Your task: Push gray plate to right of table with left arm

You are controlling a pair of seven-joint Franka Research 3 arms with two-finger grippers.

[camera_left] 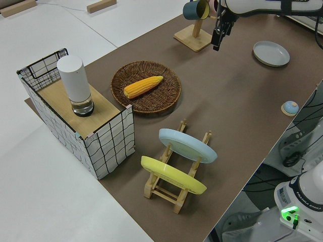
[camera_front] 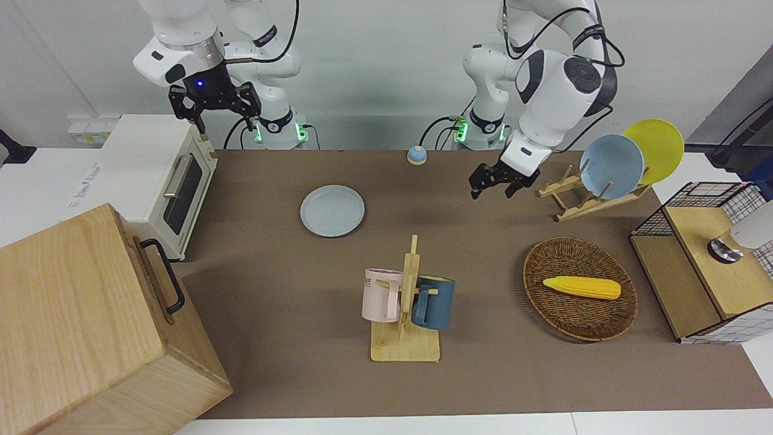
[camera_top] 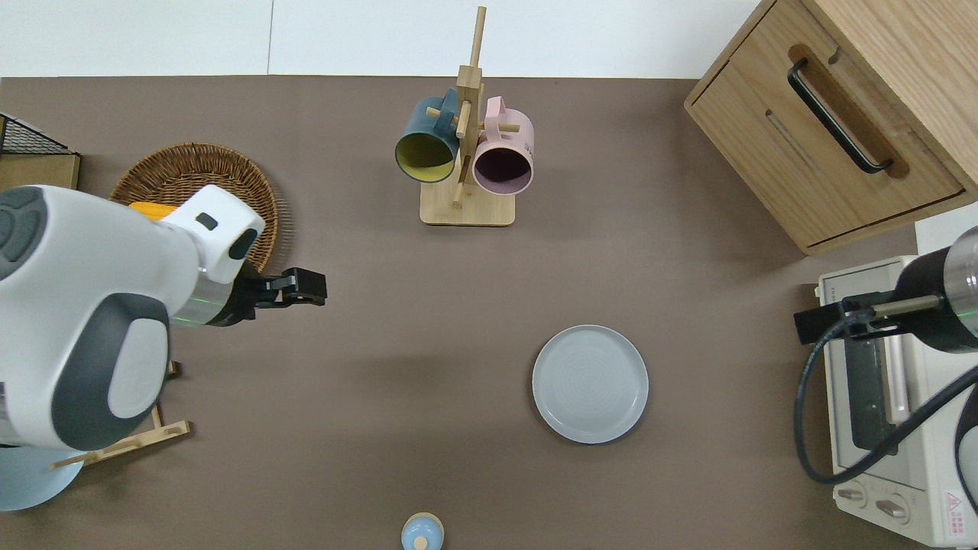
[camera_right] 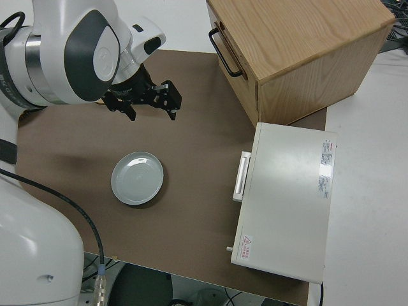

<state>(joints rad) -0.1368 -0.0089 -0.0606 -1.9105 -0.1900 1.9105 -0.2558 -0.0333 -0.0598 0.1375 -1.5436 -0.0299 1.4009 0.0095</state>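
The gray plate (camera_front: 333, 211) (camera_top: 590, 383) (camera_left: 271, 53) (camera_right: 137, 178) lies flat on the brown table (camera_front: 272, 272), toward the right arm's end. My left gripper (camera_front: 495, 188) (camera_top: 306, 288) (camera_left: 219, 38) (camera_right: 152, 109) hangs open and empty above bare tabletop, between the wicker basket and the plate. It is well apart from the plate, on the side toward the left arm's end. The right arm, with a blue wrist light, is parked, its gripper (camera_front: 223, 118) open.
A mug rack (camera_front: 406, 302) with a pink and a blue mug stands farther from the robots than the plate. A wicker basket (camera_front: 580, 287) holds a corn cob. Also here: a dish rack (camera_front: 604, 193) with sky-blue and yellow plates, a toaster oven (camera_front: 163, 181), a wooden cabinet (camera_front: 78, 326), and a small bell (camera_front: 416, 155).
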